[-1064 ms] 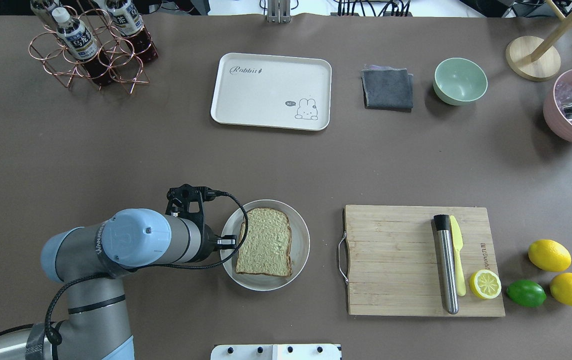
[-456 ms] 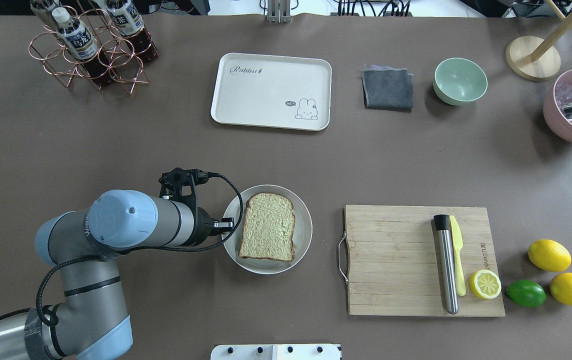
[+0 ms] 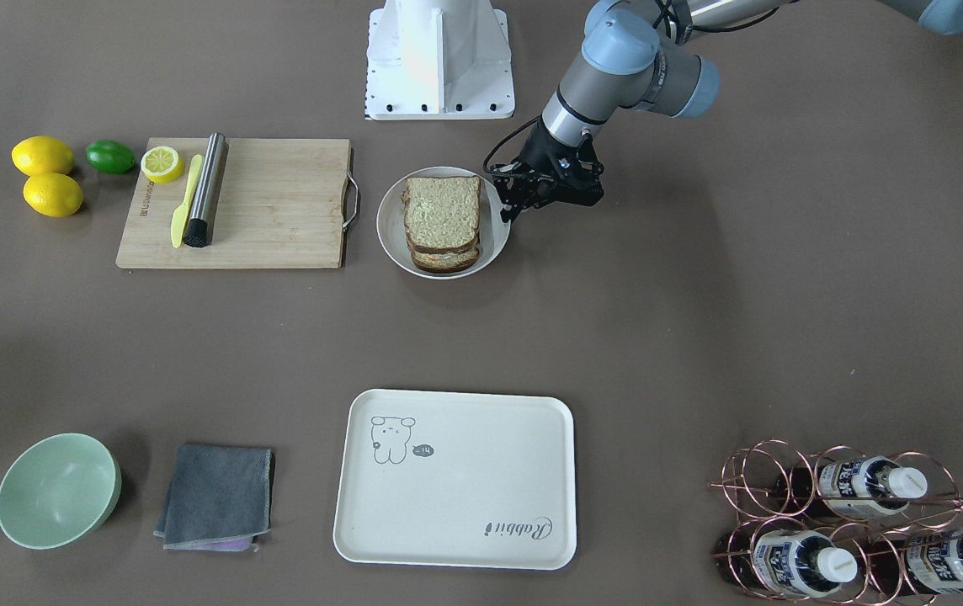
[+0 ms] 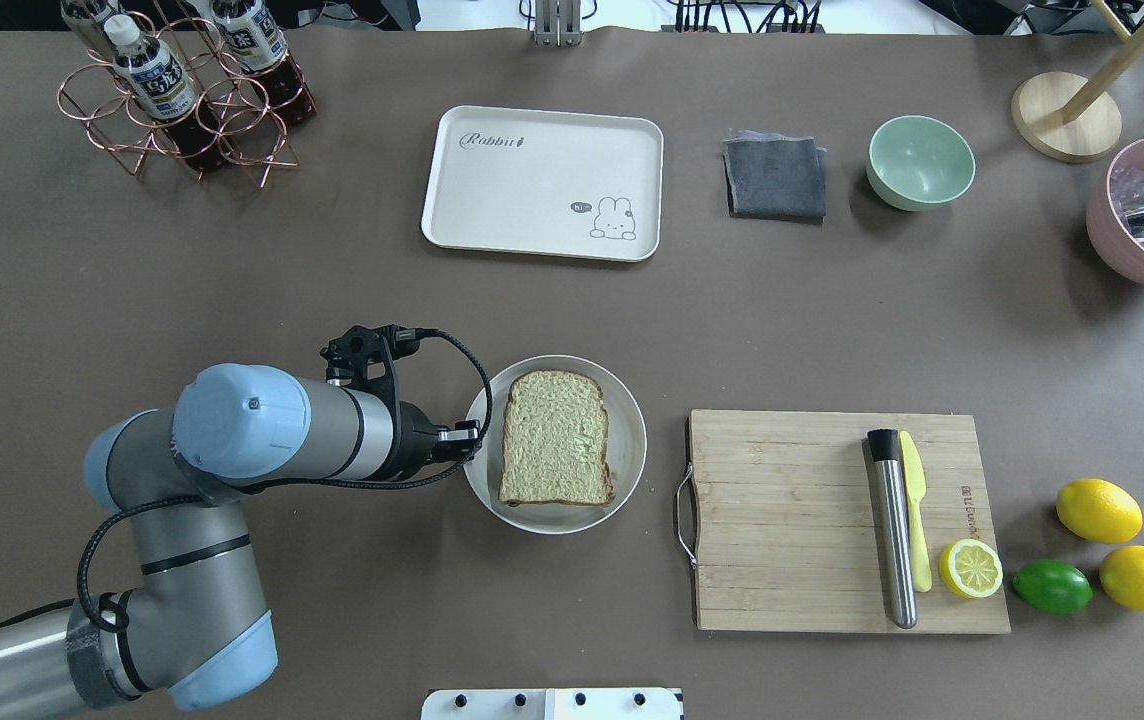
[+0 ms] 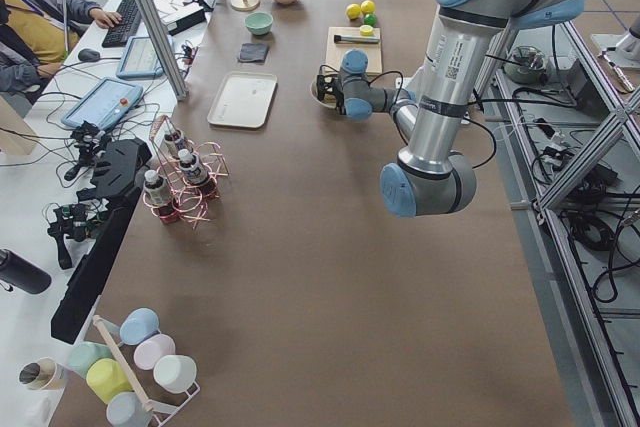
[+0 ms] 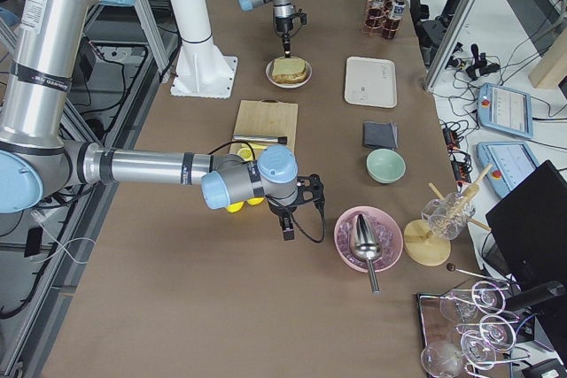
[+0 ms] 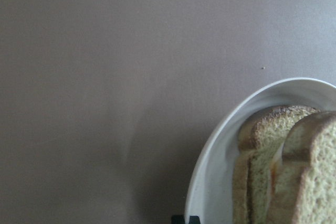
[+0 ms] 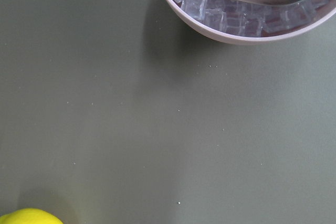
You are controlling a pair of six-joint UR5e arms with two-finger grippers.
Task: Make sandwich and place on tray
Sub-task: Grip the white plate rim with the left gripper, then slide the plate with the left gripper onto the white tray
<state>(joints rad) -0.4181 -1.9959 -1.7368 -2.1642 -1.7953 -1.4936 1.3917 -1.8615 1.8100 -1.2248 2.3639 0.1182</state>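
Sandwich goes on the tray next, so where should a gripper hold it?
Probably from above, pinching the sandwich across its two straight crust sides, low enough to catch both slices. It lies flat in the dish, whose raised rim blocks a sideways approach.

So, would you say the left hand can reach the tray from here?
Probably yes: the left hand grips the plate rim, and only bare table lies between it and the tray; the rack stands aside.

Brown counter (image 4: 232, 300), stuff pretty spread out

Cream rectangular tray (image 4: 532, 200) on the far side with a folded grey cloth (image 4: 775, 178) and mint green bowl (image 4: 920, 162) alongside. Nearer: round white dish (image 4: 632, 440), bamboo cutting board (image 4: 782, 520), two yellow lemons (image 4: 1098, 510) and a green lime (image 4: 1052, 586).
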